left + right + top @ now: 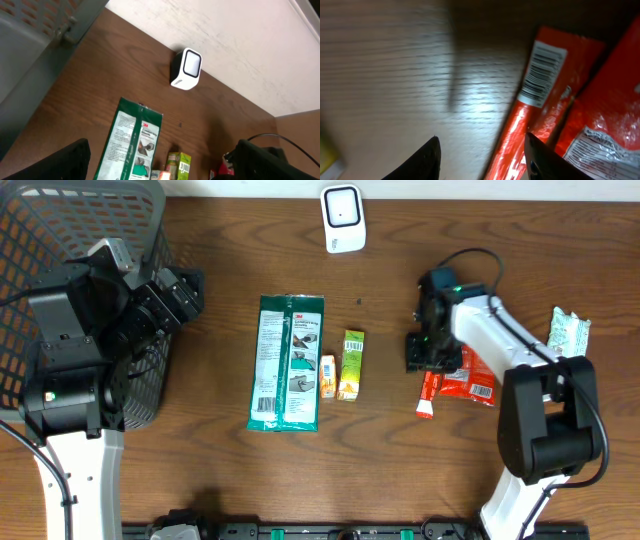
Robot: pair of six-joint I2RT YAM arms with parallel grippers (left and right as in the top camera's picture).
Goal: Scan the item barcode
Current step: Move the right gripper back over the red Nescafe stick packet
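A long red tube [429, 394] with a barcode label [541, 73] lies on the wooden table next to a red pouch [478, 382]. My right gripper [421, 352] hangs low over the tube's upper end. In the right wrist view its jaws [481, 146] stand apart, with bare wood and the tube's left edge between them and the right fingertip [540, 155] over the tube [520, 130]. The white scanner [342, 218] stands at the table's far edge. My left gripper [185, 292] is wide open and empty, raised beside the basket and facing the scanner [186, 69].
A grey mesh basket [70, 240] fills the far left. A green 3M packet [287, 362], a small orange box [326, 375] and a green box [351, 364] lie mid-table. A white-green packet [568, 332] lies at the right edge.
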